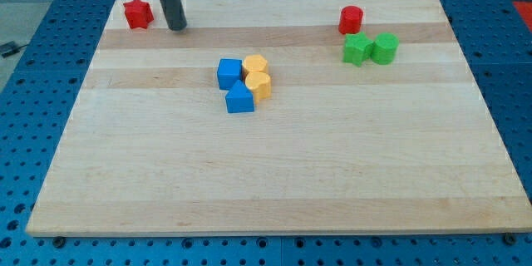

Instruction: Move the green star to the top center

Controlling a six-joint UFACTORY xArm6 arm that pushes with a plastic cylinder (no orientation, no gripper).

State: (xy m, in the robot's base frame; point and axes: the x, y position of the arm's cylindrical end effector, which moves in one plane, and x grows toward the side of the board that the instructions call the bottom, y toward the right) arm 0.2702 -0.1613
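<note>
We have no gripper to open or close here, only a straight dark rod, and my tip [177, 27] rests on the worktop [274, 174] near its top left corner, grasping nothing. Just to the view's left of my tip, apart from it, sits the red star [138, 13], close to the board's top edge. Further out, toward the middle of the board and below my tip to the view's right, we see a tight cluster of four blocks: the blue cube [229, 73] at the cluster's upper left, a second blue block [239, 98] of less regular shape just below it, and two yellow blocks touching them on the view's right, the upper yellow block [254, 66] and the lower yellow block [260, 86]. Well apart from my tip, far across at the view's upper right, stands the red cylinder [351, 19]. Just below it lies the green star [357, 49], touching the green cylinder [385, 48] on its right. The green star is thus right of the top center.
</note>
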